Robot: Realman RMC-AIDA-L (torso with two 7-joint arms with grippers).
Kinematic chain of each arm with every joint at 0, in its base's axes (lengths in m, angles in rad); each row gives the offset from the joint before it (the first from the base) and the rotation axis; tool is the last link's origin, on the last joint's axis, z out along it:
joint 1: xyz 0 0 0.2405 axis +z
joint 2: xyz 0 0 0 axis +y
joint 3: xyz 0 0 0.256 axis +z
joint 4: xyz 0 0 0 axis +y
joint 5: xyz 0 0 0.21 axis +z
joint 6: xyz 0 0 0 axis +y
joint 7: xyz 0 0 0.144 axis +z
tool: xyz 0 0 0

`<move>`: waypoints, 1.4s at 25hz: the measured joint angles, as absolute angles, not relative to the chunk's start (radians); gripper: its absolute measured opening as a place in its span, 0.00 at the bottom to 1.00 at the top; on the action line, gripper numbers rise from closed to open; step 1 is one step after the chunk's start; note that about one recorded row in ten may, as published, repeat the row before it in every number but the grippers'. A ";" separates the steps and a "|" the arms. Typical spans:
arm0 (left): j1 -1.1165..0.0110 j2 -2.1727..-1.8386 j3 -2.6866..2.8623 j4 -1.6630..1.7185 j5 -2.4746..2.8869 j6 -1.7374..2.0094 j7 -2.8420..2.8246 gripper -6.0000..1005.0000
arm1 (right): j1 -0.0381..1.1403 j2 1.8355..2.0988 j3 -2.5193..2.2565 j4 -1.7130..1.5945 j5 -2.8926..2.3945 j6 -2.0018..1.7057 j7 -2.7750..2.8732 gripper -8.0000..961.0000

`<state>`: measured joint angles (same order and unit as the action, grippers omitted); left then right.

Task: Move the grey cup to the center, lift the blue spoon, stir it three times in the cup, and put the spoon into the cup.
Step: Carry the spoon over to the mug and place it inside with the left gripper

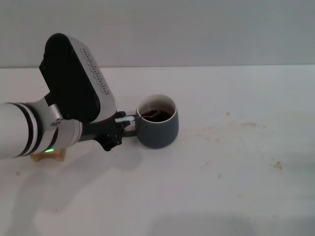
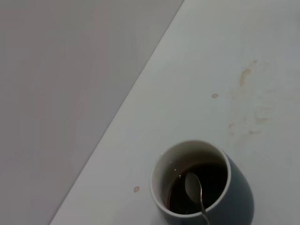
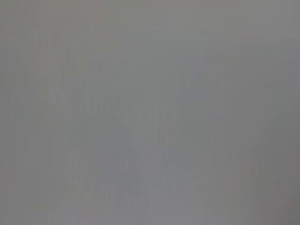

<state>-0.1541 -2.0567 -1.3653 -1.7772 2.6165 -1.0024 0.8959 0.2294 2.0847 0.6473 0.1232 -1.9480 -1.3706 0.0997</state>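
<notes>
The grey cup (image 1: 157, 122) stands near the middle of the white table, white inside and holding dark brown liquid; the left wrist view shows it from above (image 2: 234, 197). The blue spoon (image 1: 129, 118) has its pale blue handle between the black fingers of my left gripper (image 1: 118, 127), just left of the cup. Its metal bowl (image 2: 192, 185) dips into the liquid, the neck leaning on the rim. My left gripper is shut on the spoon's handle. The right gripper appears in no view.
A tan wooden block (image 1: 48, 156) sits on the table under my left forearm. Faint brown stains (image 1: 246, 125) mark the table right of the cup. The right wrist view is plain grey.
</notes>
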 joint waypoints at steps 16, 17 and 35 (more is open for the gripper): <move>-0.280 -2.056 -1.408 -1.663 2.624 -1.037 0.896 0.14 | 0.237 2.082 0.647 0.120 -1.948 -1.366 0.100 0.01; -0.280 -2.056 -1.408 -1.663 2.624 -1.037 0.896 0.14 | 0.237 2.082 0.647 0.120 -1.948 -1.366 0.100 0.01; -0.320 -2.057 -1.401 -1.656 2.639 -1.085 0.896 0.14 | 0.262 2.080 0.647 0.113 -1.948 -1.338 0.100 0.01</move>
